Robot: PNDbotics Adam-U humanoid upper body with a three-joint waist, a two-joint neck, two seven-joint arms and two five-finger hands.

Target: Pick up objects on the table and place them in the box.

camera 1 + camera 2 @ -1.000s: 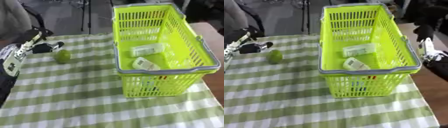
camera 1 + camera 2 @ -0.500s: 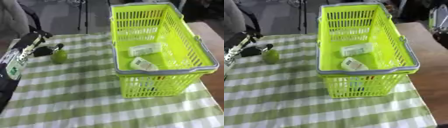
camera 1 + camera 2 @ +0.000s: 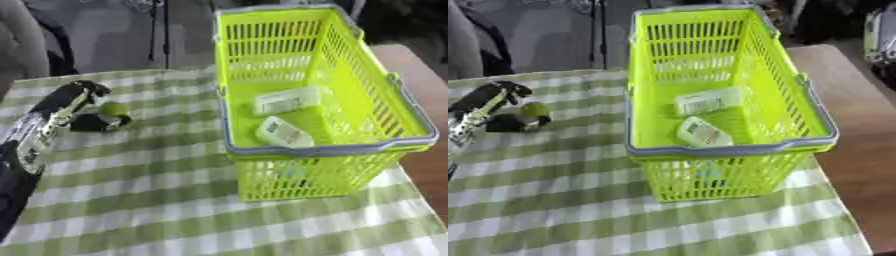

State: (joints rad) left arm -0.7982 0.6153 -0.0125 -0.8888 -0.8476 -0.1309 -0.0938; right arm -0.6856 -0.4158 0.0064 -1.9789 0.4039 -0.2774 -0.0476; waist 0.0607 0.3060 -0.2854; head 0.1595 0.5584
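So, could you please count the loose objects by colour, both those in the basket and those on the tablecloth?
White packages, lying in the yellow-green basket: 2, a flat box and a smaller pack.
Green round object, on the checked cloth at the left hand: 1.
Blue item, partly hidden behind the basket's front slats: 1.
Total: at least 4.

Green ball (image 3: 112, 108) is sitting on the checked cloth, well left of the basket (image 3: 411, 107) — left hand (image 3: 83, 107) is lowering to it, wide open, dark fingers curved at its near side. Basket is standing upright, lime-green slatted plastic with a grey rim. Inside it, a white box (image 3: 285, 100) is lying flat toward the middle — a white pack (image 3: 282, 132) is lying askew just nearer.
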